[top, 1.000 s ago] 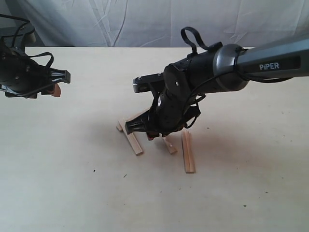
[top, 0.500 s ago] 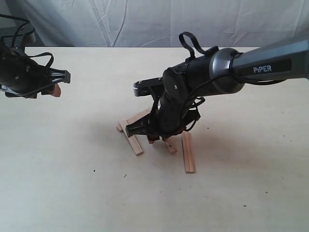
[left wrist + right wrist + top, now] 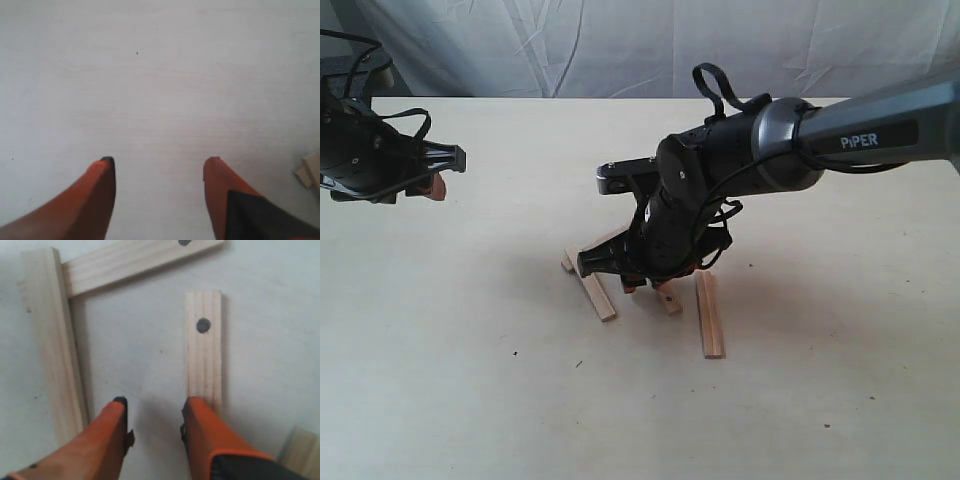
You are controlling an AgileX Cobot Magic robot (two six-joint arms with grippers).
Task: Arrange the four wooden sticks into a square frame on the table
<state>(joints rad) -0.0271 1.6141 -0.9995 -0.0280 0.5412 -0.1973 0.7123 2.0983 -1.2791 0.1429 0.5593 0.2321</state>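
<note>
The pale worktop [image 3: 470,390] leaves open room on every side. The right arm [image 3: 880,135] reads "PIPER". The left pincer [image 3: 160,161] gapes, holding nothing, near the left edge. The right pincer [image 3: 157,402] stands open, one fingertip [image 3: 197,412] over a holed stick [image 3: 203,350]. The four wooden sticks [image 3: 710,315] lie mid-worktop, two meeting at a corner.

**Three Views, One Shared Cluster**

Your exterior camera looks slightly down across the table [image 3: 470,400] toward the cloth backdrop [image 3: 570,45], with the wooden sticks [image 3: 710,315] mid-frame. Your right wrist camera faces down, close above the sticks [image 3: 50,340]. Your left wrist camera faces bare table well aside, the sticks [image 3: 311,174] just inside its edge.
</note>
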